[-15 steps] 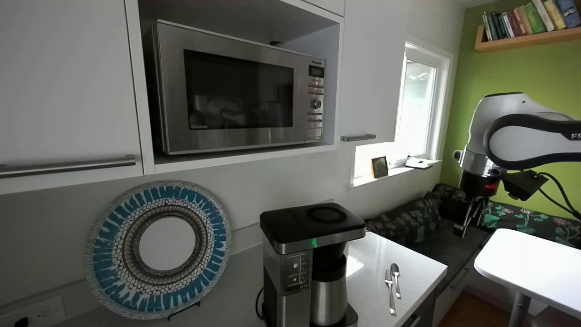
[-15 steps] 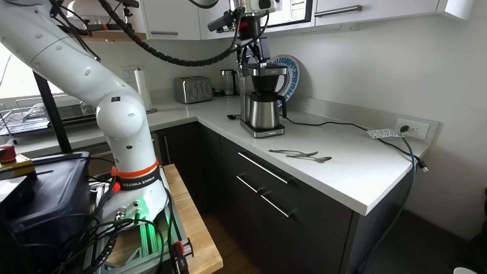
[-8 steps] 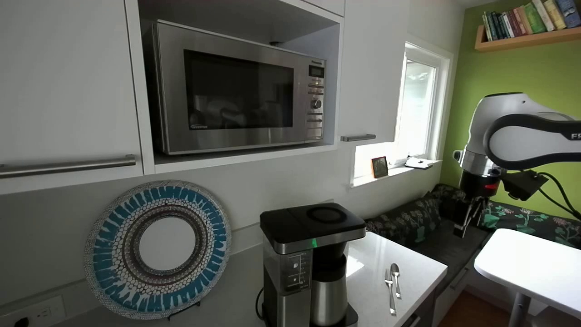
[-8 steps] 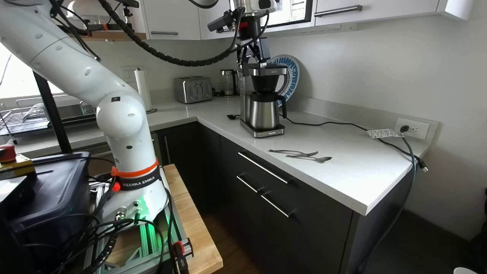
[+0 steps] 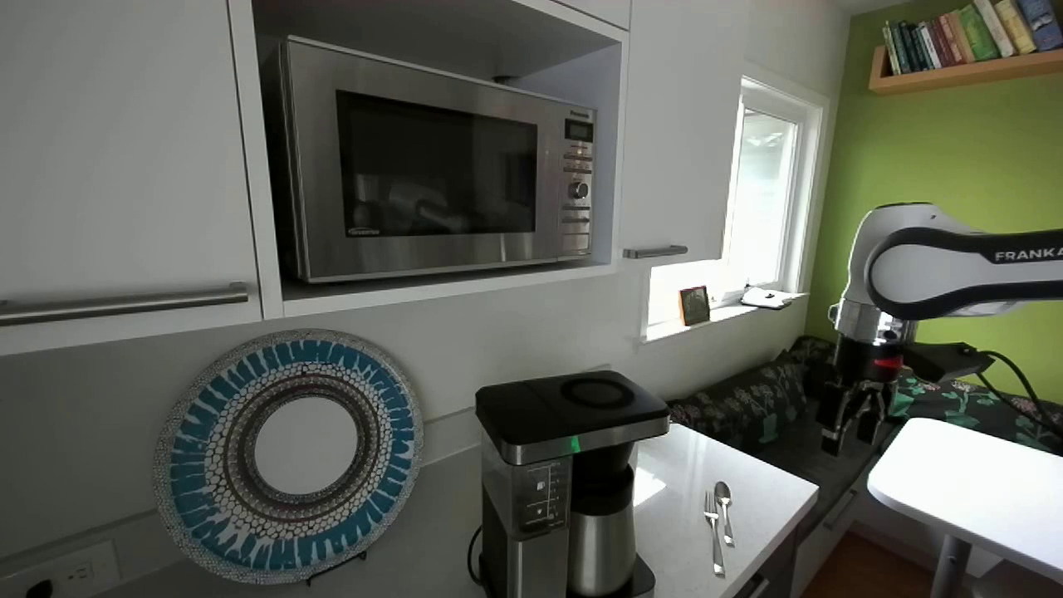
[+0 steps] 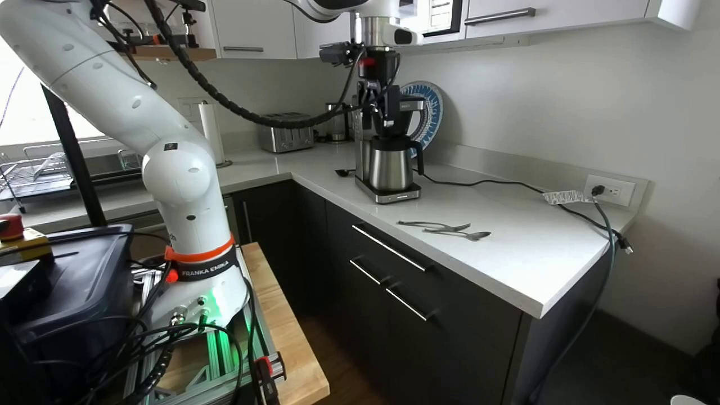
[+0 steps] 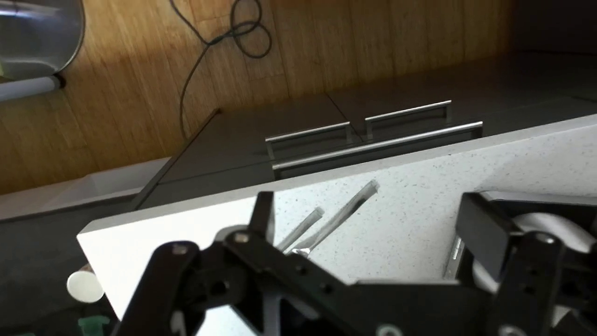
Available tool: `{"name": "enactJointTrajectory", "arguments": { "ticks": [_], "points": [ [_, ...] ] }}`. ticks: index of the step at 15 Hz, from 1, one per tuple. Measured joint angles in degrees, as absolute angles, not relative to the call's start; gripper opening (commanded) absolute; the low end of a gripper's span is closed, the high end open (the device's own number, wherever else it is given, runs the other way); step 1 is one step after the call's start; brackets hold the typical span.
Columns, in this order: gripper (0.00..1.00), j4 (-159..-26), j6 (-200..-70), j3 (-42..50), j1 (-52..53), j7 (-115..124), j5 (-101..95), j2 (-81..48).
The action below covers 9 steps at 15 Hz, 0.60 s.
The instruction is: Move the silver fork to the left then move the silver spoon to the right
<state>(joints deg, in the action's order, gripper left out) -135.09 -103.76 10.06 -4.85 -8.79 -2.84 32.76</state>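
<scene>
The silver fork (image 5: pixel 716 536) and the silver spoon (image 5: pixel 725 507) lie side by side on the white countertop, near its front edge. In an exterior view the fork (image 6: pixel 419 224) is nearer the coffee maker, and the spoon (image 6: pixel 475 235) is nearer the counter's free end. In the wrist view the longer fork handle (image 7: pixel 345 214) and the shorter spoon handle (image 7: pixel 301 228) show; their heads are hidden behind the left finger's linkage. My gripper (image 7: pixel 375 224) is open and empty. It hangs well above the counter, also seen in both exterior views (image 5: pixel 850 435) (image 6: pixel 378 121).
A black and silver coffee maker (image 6: pixel 388 194) stands beside the utensils; it partly shows at right in the wrist view. A round patterned plate (image 5: pixel 390 432) leans at the wall. Power cords (image 6: pixel 489 182) cross the counter's back. A microwave (image 5: pixel 440 166) sits above.
My gripper has come down over the last half second, and its wrist has tilted to a more upright pose. The fork and the spoon have not moved.
</scene>
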Motion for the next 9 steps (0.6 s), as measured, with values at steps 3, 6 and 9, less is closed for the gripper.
{"name": "enactJointTrajectory", "arguments": {
  "ticks": [3, 6, 9],
  "points": [
    [1.00, -135.0, -104.5, 10.6, -4.9, -6.2, 2.7, 28.8],
    [1.00, -135.0, -110.1, 9.9, -5.1, 0.2, 5.8, 24.4],
    [1.00, -135.0, -116.1, 9.1, -5.6, 7.4, 8.2, 19.1]
  ]
}}
